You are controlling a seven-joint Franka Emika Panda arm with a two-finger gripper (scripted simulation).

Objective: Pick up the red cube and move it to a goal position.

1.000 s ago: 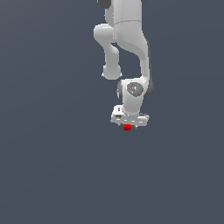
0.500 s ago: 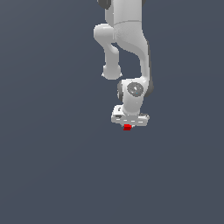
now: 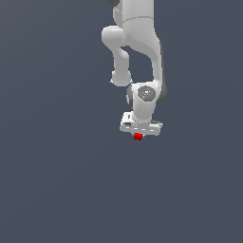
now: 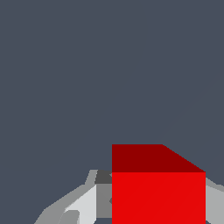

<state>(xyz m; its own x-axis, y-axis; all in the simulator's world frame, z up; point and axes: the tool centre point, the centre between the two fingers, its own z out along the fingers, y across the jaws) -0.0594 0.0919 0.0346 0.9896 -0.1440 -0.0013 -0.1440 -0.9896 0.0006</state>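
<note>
- a little has changed over the last second: in the exterior view the white panda arm (image 3: pixel 137 52) has its hand slightly higher, and the red cube (image 3: pixel 138 136) just under the jaws sits slightly higher in the picture than it did a second and half a second ago.
- we see the jaws (image 3: pixel 138 135) pointing down, with the cube tucked between them; only a small red patch shows below the white hand in that view.
- in the wrist view the red cube (image 4: pixel 158 188) fills the near field, with grey-white finger surfaces (image 4: pixel 83 205) flanking it on both sides, so we judge the jaws to be clamped on the cube.
- we cannot tell from either view whether the cube is lifted or resting on the surface: the background is a flat grey-blue with no shadow or edge to judge height.
- no goal marker is visible to us in either picture, so we cannot say how far the cube is from its target.
- our judgement: the slight motion of hand and cube together suggests a settled grasp with transport just begun; the pick looks done, the move unconfirmed.
</note>
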